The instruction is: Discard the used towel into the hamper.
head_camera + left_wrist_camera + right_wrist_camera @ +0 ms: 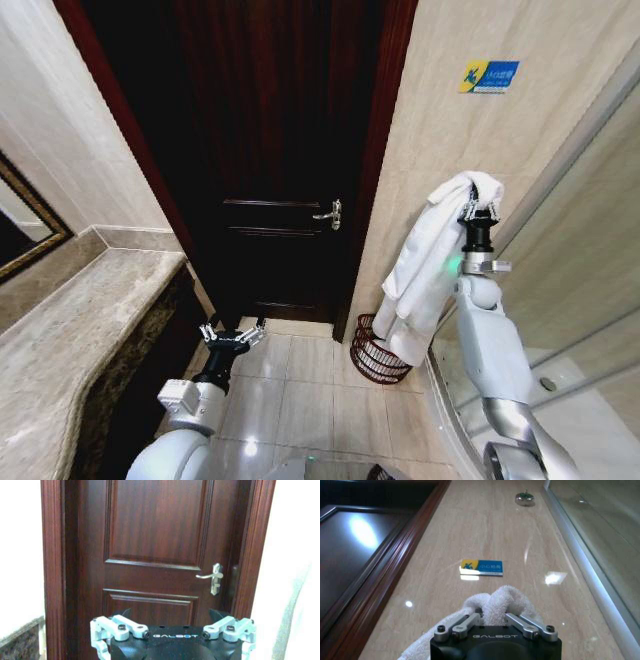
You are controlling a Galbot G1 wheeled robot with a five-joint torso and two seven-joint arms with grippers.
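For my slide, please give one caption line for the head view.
Right gripper holds a white towel raised above the wire hamper by the door; left gripper waits open, low.

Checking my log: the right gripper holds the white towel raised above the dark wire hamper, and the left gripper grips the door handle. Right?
Not quite. In the head view the left gripper hangs open and low, apart from the silver door handle. The right gripper does hold the white terry towel above the dark reddish-brown wire hamper.

— What sort of room was it?
— A bathroom: beige wall tiles [560, 150], a marble counter [80, 330], a glass shower screen [590, 260] and a dark wooden door [270, 150].
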